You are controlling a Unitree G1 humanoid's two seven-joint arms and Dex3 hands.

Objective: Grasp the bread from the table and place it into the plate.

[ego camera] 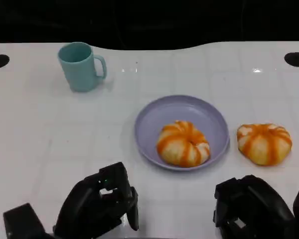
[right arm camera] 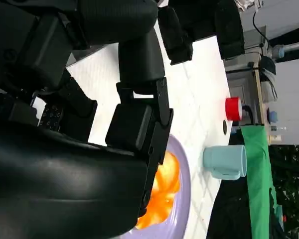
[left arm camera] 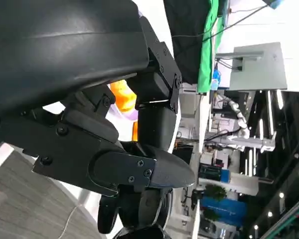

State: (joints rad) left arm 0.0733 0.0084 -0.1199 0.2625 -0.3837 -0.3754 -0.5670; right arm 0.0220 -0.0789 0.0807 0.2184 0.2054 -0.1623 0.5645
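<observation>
Head view: white table [ego camera: 40, 144]. Lilac plate [ego camera: 154, 117] at centre, one bread [ego camera: 183, 143] inside it toward the near rim. Second bread [ego camera: 264, 143] on the table just right of the plate, apart from its rim. Teal mug [ego camera: 81, 66] far left, open table around it. Left hand [ego camera: 102, 201] and right hand [ego camera: 249, 204] low at the near edge, both cut off by the frame, holding nothing; fingers curled in.

Left wrist view: black fingers [left arm camera: 157, 129] block most of the plate; an orange sliver of bread shows. Lab clutter beyond, blurred.

Right wrist view: fingers [right arm camera: 139, 127] over plate and bread; mug beyond, red cap [right arm camera: 233, 109] at the table's edge.
</observation>
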